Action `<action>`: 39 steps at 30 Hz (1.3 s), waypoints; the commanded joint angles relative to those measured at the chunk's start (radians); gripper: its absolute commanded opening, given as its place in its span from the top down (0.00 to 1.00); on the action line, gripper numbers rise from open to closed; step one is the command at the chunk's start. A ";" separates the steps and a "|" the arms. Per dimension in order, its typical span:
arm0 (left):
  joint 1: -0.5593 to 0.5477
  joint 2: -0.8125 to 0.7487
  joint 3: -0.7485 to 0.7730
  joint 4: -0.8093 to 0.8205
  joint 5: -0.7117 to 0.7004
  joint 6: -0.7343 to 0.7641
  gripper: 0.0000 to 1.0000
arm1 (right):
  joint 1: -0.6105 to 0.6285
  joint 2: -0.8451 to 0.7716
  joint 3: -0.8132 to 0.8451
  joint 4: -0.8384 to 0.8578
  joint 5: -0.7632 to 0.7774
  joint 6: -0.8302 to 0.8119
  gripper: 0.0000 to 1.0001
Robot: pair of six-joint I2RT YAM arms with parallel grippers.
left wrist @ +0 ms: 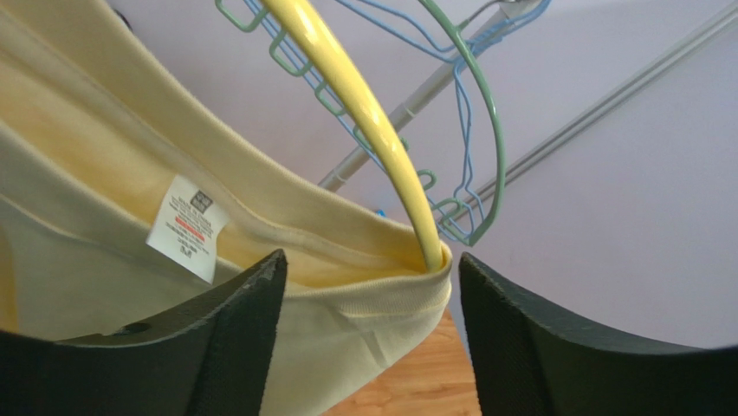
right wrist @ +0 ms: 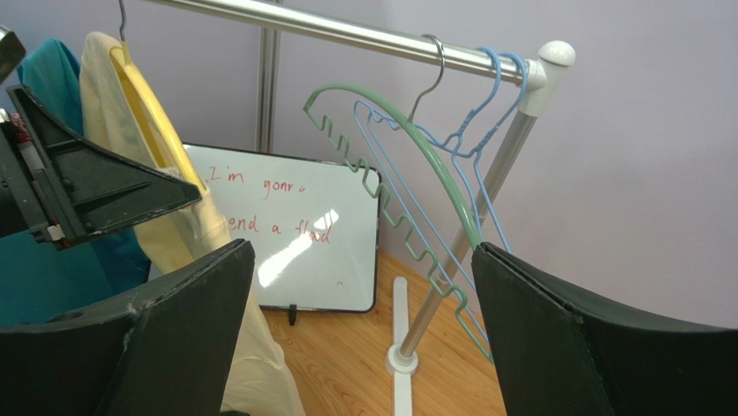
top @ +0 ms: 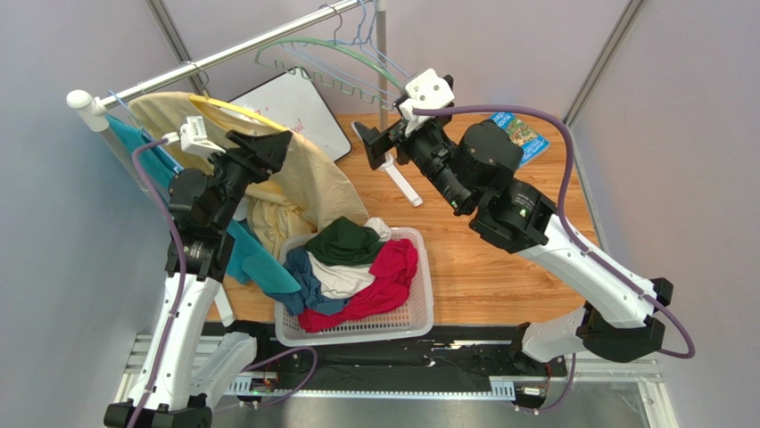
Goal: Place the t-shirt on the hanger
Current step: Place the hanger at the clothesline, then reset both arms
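Chrome clothes rail (top: 241, 49) carries a pale green hanger (top: 330, 49) and light blue hangers (top: 359, 34) near its upright post, with a whiteboard (top: 294, 107) below. Further along the rail, beside a teal garment (top: 147, 152), the cream-yellow t-shirt (top: 312, 178) hangs on the yellow hanger (left wrist: 364, 113), its white neck label (left wrist: 186, 227) showing. The left gripper (left wrist: 371, 260) stands parted either side of the ribbed collar, unclamped; the right gripper (right wrist: 362, 250) gapes wide, empty.
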 commanded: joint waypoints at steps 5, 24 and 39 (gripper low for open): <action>0.005 -0.176 -0.143 -0.120 0.229 0.253 0.08 | -0.012 -0.169 -0.196 -0.035 -0.039 -0.087 0.00; 0.005 -0.040 0.314 -1.182 0.346 1.300 0.01 | -0.308 -0.537 -0.627 -0.279 -0.202 0.163 0.00; -0.016 -0.089 0.343 -1.416 0.294 1.380 0.01 | -0.495 -0.723 -0.876 -0.381 -0.396 0.306 0.00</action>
